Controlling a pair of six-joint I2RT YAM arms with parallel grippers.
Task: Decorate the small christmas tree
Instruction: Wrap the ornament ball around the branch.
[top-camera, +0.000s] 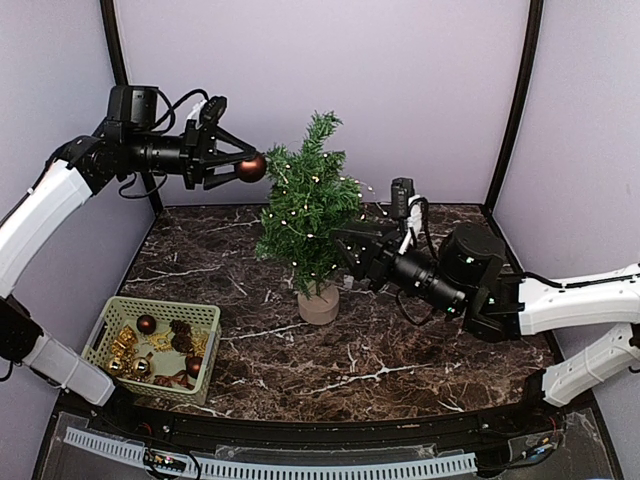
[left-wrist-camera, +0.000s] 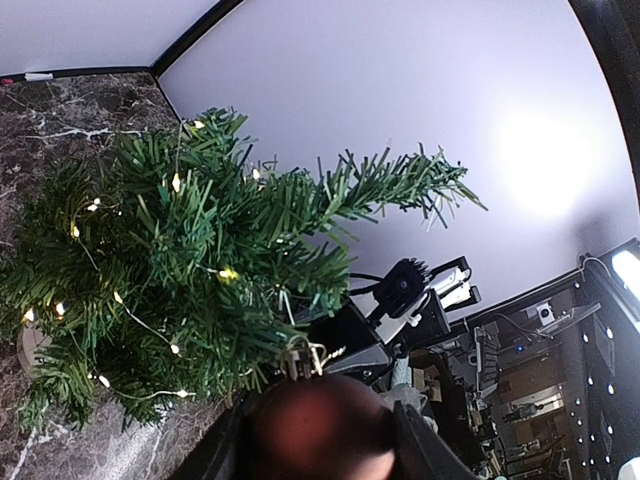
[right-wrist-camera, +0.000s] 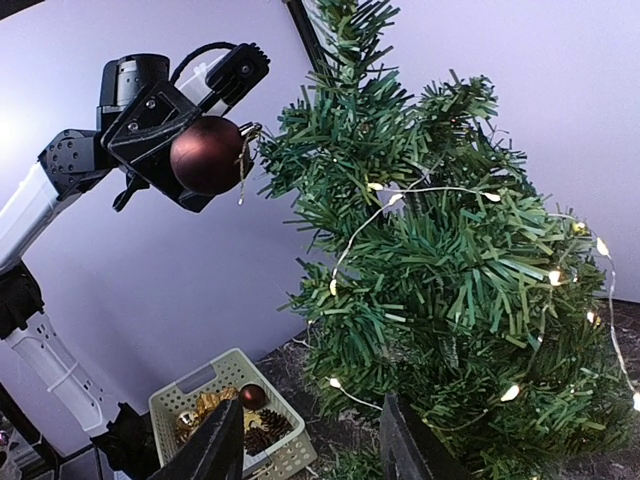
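One dark-red bauble (top-camera: 251, 168) clamped in left pincer (top-camera: 238, 167), just beside the upper branches | small christmas tree (top-camera: 305, 215) upright mid-table (top-camera: 420, 350) | right pincer (top-camera: 347, 250) fingers apart among lower branches, grip: cannot tell | tip: thread loop (right-wrist-camera: 243, 150) over a sturdy branch tip, release gently

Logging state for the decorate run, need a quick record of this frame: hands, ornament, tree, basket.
left hand: shut on a dark red bauble, raised beside the tree's upper left
right hand: fingers apart at the tree's lower branches; any pinch on foliage unclear
small christmas tree: upright on the table, string lights lit, no hung bauble visible
basket: near-left on the table, holds gold bells, two loose baubles, pine cones
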